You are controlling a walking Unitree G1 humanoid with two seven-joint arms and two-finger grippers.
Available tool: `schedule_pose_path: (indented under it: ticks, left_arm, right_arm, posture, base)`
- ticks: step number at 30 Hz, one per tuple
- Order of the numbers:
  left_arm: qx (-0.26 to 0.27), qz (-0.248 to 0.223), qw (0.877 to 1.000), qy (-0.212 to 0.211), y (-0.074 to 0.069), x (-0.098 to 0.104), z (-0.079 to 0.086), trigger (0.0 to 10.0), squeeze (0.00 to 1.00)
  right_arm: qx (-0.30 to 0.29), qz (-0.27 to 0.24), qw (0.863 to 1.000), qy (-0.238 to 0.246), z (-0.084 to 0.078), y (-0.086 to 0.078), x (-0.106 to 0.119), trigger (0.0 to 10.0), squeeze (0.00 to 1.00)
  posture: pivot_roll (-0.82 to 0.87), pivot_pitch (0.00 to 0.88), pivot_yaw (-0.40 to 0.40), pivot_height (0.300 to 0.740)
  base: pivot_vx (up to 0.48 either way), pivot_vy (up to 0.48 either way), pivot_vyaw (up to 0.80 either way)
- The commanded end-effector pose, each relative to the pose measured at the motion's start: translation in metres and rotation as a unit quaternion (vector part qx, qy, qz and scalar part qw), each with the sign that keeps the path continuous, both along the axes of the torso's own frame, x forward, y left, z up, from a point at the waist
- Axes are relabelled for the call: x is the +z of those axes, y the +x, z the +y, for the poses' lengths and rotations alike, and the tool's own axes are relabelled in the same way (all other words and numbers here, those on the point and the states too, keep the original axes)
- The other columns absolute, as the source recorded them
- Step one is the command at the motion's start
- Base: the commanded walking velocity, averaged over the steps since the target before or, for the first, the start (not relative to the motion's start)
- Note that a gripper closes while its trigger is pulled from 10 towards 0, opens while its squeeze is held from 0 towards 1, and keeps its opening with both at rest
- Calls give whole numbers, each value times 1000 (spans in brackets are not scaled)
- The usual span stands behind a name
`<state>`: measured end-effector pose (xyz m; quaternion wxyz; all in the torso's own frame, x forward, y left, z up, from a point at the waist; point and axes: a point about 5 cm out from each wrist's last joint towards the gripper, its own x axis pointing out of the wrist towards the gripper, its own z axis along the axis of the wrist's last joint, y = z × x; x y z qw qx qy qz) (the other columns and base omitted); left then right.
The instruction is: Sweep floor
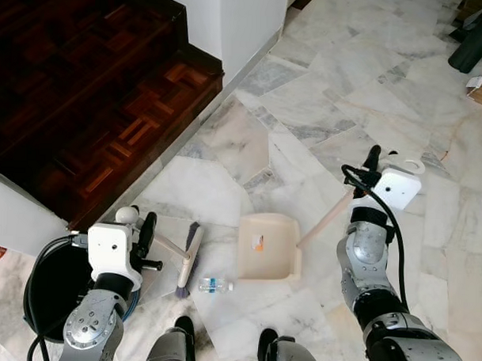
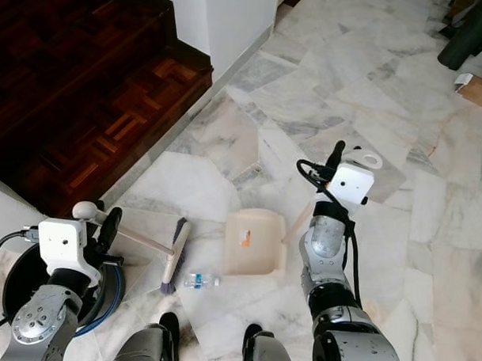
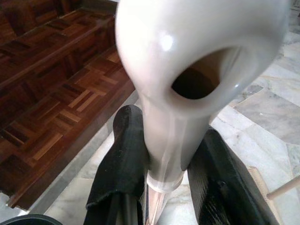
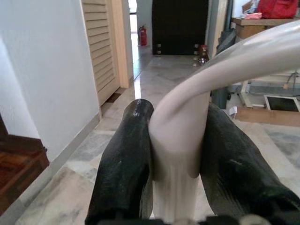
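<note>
Lying just right of the brush (image 1: 189, 262) clamped in the left gripper (image 1: 146, 234): small bottle (image 1: 214, 285), dustpan (image 1: 266, 246) beyond, handle clamped by the right gripper (image 1: 366, 173).

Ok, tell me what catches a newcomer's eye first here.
The cream dustpan lying on the marble floor before the robot's feet, its handle clamped in the right gripper. Beside it, the broom held by the left gripper, with a small plastic bottle between them.
</note>
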<state>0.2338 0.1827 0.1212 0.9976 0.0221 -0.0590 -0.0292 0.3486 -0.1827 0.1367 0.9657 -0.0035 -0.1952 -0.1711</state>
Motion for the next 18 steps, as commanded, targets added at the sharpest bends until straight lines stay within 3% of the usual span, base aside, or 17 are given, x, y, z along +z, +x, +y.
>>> schedule_pose_path:
  ticks: [1,5,10,18]
  left_arm:
    - [6,39,999,8,-7,-12,4,10000,0]
    - [8,38,999,13,-11,-8,6,10000,0]
    - [8,39,999,17,-14,-6,8,10000,0]
    - [7,39,999,22,-14,-1,10,10000,0]
  right_arm:
    - [-4,32,999,-11,-3,-7,-18,10000,0]
    - [7,84,995,-46,-1,-17,-41,10000,0]
    - [6,112,993,-47,0,-22,-54,10000,0]
    - [5,126,991,-50,6,-26,-62,10000,0]
  posture:
    - [219,341,-27,740]
    - [239,354,-24,740]
    - [254,358,-22,740]
    - [263,359,-19,740]
  base:
    - [0,0,0]
    - [0,0,0]
    - [0,0,0]
    - [0,0,0]
